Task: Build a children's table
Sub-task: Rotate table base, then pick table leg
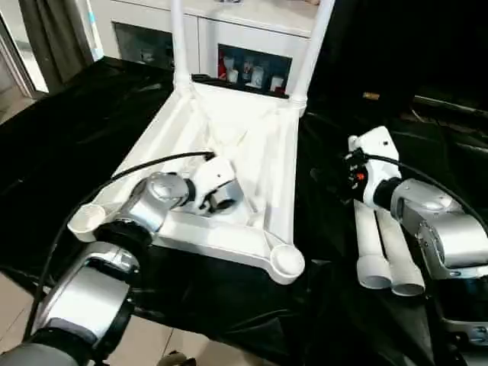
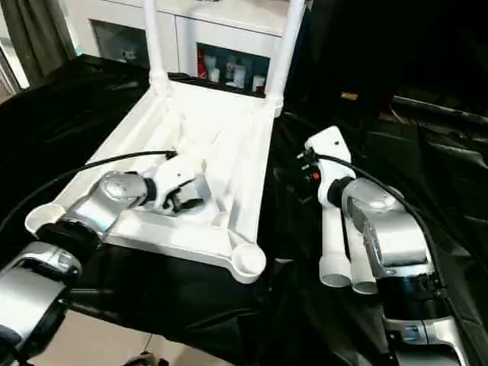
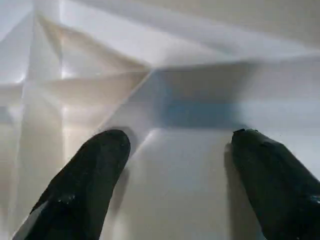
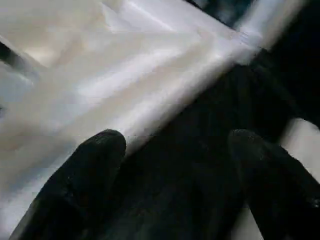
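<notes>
Top (image 1: 252, 145): upside down on the black-draped worktop (image 1: 69, 137), ribbed underside up, spanning from near edge toward far edge.
Fitted legs (image 1: 180, 46): two stand upright in the far corner sockets.
Near sockets (image 1: 287, 261): both open, nothing in them.
Loose legs (image 1: 385, 248): two lie side by side on the worktop's right part.
Left tool (image 3: 175, 150): fingers spread, holding nothing, over the ribs near the top's near edge.
Right tool (image 4: 175, 165): fingers spread, holding nothing, over the cloth between top and loose legs.

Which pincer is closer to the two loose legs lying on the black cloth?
The right pincer. It hangs close by the far ends of the loose legs, beside the table top. The left pincer is over the top's ribbed underside, apart from them.
</notes>
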{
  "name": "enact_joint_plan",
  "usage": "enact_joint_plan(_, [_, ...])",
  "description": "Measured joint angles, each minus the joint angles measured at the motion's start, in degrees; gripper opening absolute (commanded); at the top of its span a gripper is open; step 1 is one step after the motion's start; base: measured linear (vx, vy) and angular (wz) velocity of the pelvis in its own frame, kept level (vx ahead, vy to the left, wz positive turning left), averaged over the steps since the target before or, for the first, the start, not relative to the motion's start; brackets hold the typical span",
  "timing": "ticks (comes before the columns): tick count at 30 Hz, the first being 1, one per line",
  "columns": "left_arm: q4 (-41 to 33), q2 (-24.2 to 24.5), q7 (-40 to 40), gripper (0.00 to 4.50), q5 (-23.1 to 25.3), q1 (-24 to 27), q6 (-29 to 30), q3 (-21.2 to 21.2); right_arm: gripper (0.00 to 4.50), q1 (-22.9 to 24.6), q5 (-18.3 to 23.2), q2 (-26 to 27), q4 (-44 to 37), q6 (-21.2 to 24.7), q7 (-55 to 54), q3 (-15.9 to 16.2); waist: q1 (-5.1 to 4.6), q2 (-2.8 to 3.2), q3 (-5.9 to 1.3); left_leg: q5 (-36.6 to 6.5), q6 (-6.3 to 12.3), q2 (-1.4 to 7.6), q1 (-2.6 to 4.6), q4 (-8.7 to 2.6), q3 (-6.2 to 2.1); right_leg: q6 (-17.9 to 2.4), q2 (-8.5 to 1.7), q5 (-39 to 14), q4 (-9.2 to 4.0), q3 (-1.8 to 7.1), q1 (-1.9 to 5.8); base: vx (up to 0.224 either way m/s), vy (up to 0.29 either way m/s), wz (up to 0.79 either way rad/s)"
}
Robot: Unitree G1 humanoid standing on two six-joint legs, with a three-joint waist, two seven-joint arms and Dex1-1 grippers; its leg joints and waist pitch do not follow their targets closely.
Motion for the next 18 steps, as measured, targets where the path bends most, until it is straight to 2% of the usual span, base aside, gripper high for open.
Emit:
enact_joint_plan(2, [-2.72,1.17,-1.97,3.9,-2.17,0.88,-0.64,1.95,3.77,-0.35,-3.77,-1.07,-1.03,4.36,-2.71,2.56,0.09,-0.02,0.0,0.0,0.0,0.0,-0.01,0.0,0.0,0.0,0.0,0.0,0.0,0.0,0.0,0.0,0.0,0.0])
enact_joint_plan(3, [-6.16,2.04,-3.98,3.9,-4.38,2.12,-0.77,3.54,3.77,-0.58,-4.15,-0.96,-1.12,7.15,-3.65,2.77,0.13,-0.03,-0.01,-0.01,0.0,0.0,0.0,-0.01,0.0,-0.02,-0.01,-0.01,0.0,0.0,0.0,0.0,0.0,0.0])
enact_joint_plan(5, [-13.22,2.8,-7.33,3.9,-8.35,4.59,-0.09,6.07,3.77,-0.99,-3.81,0.52,-1.15,11.51,-5.48,1.5,0.29,-0.03,-0.01,-0.01,0.02,0.0,0.0,-0.01,0.01,-0.03,-0.01,-0.03,0.02,0.0,-0.02,0.0,0.0,0.0])
enact_joint_plan(6, [-16.11,2.88,-8.36,3.94,-9.85,5.56,0.7,6.87,3.95,-1.26,-3.68,1.4,-1.15,12.92,-6.62,0.72,0.34,-0.03,-0.01,-0.01,0.01,0.0,0.0,-0.01,0.02,-0.04,-0.01,-0.03,0.03,0.0,-0.02,0.0,0.0,0.0])
enact_joint_plan(7, [-19.34,2.93,-9.21,3.94,-11.51,6.62,2.13,7.7,3.95,-1.64,-3.42,2.1,-1.15,14.09,-7.72,0.03,0.34,-0.03,-0.01,-0.01,0.01,0.0,-0.01,-0.01,0.03,-0.04,-0.01,-0.03,0.05,0.0,-0.05,0.0,0.0,0.0])
enact_joint_plan(10, [-35.01,3.71,-11.5,3.97,-18.71,12.05,9.87,10.37,4.15,-2.88,-3.19,4.7,-1.44,17.92,-12.45,-3.97,0.33,-0.05,-0.01,0.0,-0.01,0.02,0.01,-0.01,0.04,-0.08,-0.02,-0.07,0.12,0.0,-0.08,0.0,0.0,0.0])
enact_joint_plan(11, [-35.01,3.71,-11.5,3.97,-18.71,12.05,9.87,10.37,4.15,-2.88,-3.19,4.7,-1.44,17.92,-12.45,-3.97,0.33,-0.05,-0.01,0.0,-0.01,0.02,0.01,-0.01,0.04,-0.08,-0.02,-0.07,0.12,0.0,-0.08,0.0,0.0,0.0])
enact_joint_plan(12, [-42.74,5.29,-12.53,3.97,-21.96,14.04,14.33,11.06,4.39,-3.2,-3.56,5.42,-1.65,20.51,-13.98,-5.46,0.33,-0.02,0.02,0.03,-0.06,0.02,0.04,-0.02,0.05,-0.06,-0.02,-0.09,0.17,0.01,-0.08,0.0,0.0,0.0])
enact_joint_plan(15, [-51.77,7.41,-14.62,3.97,-25.93,17.49,20.32,11.49,4.47,-3.28,-4.03,5.86,-1.69,23.21,-15.19,-6.28,0.16,0.09,0.08,0.04,-0.09,0.02,0.06,-0.02,0.06,-0.04,-0.02,-0.1,0.18,0.02,-0.08,0.0,0.0,0.0])
enact_joint_plan(18, [-58.52,9.1,-16.09,3.97,-27.64,21.71,25.49,10.83,4.47,-3.39,-3.92,6.04,-1.67,25.25,-16.02,-7.23,-0.03,0.13,0.12,0.04,-0.09,0.02,0.08,-0.04,0.06,0.29,-0.01,-0.29,0.17,0.03,-0.07,0.0,0.0,0.0])
